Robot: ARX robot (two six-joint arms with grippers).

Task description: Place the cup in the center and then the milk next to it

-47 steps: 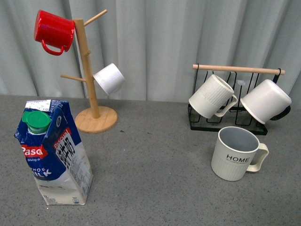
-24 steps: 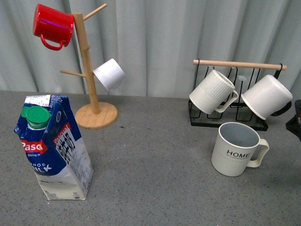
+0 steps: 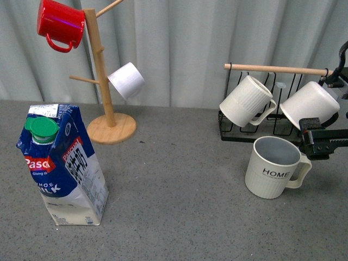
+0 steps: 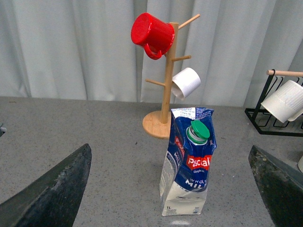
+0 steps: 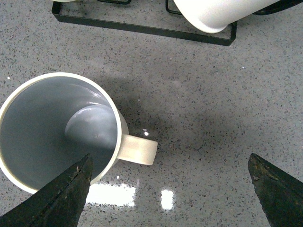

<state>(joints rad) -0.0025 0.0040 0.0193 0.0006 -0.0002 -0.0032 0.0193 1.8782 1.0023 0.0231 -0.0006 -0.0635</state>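
**Q:** Where is the cup standing?

**A:** The cup point(image 3: 272, 166) is standing upright on the grey surface point(image 3: 179, 179). Its "HOME" lettering is facing the front camera, and its handle is pointing right in that view.

**Q:** What is the right gripper doing?

**A:** The right gripper point(image 5: 169, 161) is hovering just above the cup's handle side. Its jaws are spread wide and it is gripping nothing. In its wrist view the handle is lying between the two fingers point(image 5: 61, 194), and the cup's grey-blue inside is showing.

**Q:** And the milk?

**A:** The milk point(image 3: 62, 166) is standing upright well apart from the cup, off to the cup's left in the front view. Its green cap is facing the camera.

**Q:** Is the left gripper touching it?

**A:** No. The left gripper point(image 4: 169, 147) is hanging in the air well apart from the cup and facing the milk from a distance. Its jaws are wide open and it is holding nothing.

**Q:** What else is sitting near the cup?

**A:** Just behind the cup, a rack point(image 3: 272, 68) is holding a ribbed mug point(image 3: 244, 109) and a smooth mug point(image 3: 307, 109). Far to the cup's left and further back, a tree point(image 3: 111, 131) is carrying a red mug point(image 3: 61, 24) and a white mug point(image 3: 126, 80).
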